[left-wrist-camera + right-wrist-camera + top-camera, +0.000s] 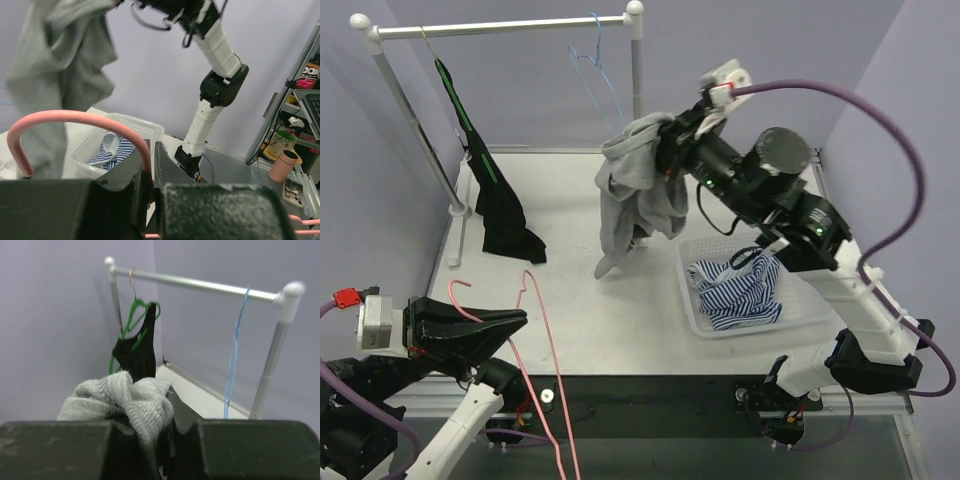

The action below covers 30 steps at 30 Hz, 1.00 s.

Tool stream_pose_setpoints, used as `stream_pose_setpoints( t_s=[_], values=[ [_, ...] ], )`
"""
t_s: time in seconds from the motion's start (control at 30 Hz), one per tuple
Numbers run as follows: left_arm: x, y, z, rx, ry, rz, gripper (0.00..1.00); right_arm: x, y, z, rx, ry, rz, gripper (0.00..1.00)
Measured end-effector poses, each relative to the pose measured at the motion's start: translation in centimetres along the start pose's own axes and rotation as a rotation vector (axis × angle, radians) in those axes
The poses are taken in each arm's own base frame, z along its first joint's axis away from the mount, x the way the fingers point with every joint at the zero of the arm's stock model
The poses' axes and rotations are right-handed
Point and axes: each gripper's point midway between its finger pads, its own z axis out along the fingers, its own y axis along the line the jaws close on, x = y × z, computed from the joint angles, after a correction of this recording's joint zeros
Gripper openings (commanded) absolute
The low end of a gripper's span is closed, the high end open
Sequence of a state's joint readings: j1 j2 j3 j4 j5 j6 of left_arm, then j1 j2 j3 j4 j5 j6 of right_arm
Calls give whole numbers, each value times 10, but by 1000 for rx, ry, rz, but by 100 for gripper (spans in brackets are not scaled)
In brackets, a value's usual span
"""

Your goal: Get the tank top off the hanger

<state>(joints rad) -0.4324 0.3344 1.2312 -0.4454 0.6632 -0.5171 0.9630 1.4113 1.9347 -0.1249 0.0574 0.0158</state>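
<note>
Our right gripper [665,140] pinches the grey tank top [638,190], which hangs bunched and aslant above the table [570,290] middle; the left gripper [151,150], nearly closed, pinches the pink hanger [75,116]

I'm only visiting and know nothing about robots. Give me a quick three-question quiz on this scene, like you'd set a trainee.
1. True or false: the right gripper is shut on the grey tank top.
2. What does the left gripper pinch? A) blue hanger B) pink hanger C) green hanger
3. Fill in: the striped garment lies in the white ____.

Key: 1 true; 2 B; 3 basket.
</note>
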Motion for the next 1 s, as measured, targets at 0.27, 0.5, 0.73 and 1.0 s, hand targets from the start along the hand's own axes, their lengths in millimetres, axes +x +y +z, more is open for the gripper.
stream_pose_setpoints(
  t_s=[0.27, 0.5, 0.73, 1.0],
  values=[
    [10, 20, -2, -97, 26, 8, 0, -121, -21, -55, 60, -253, -45, 0],
    [12, 27, -3, -132, 29, 15, 0, -154, -47, -76, 184, -333, -168, 0],
    [14, 33, -4, -161, 33, 21, 0, -105, -77, -93, 321, -194, -303, 0],
    [15, 41, -6, -201, 37, 33, 0, -33, -118, -131, 516, -7, -407, 0]
  ],
)
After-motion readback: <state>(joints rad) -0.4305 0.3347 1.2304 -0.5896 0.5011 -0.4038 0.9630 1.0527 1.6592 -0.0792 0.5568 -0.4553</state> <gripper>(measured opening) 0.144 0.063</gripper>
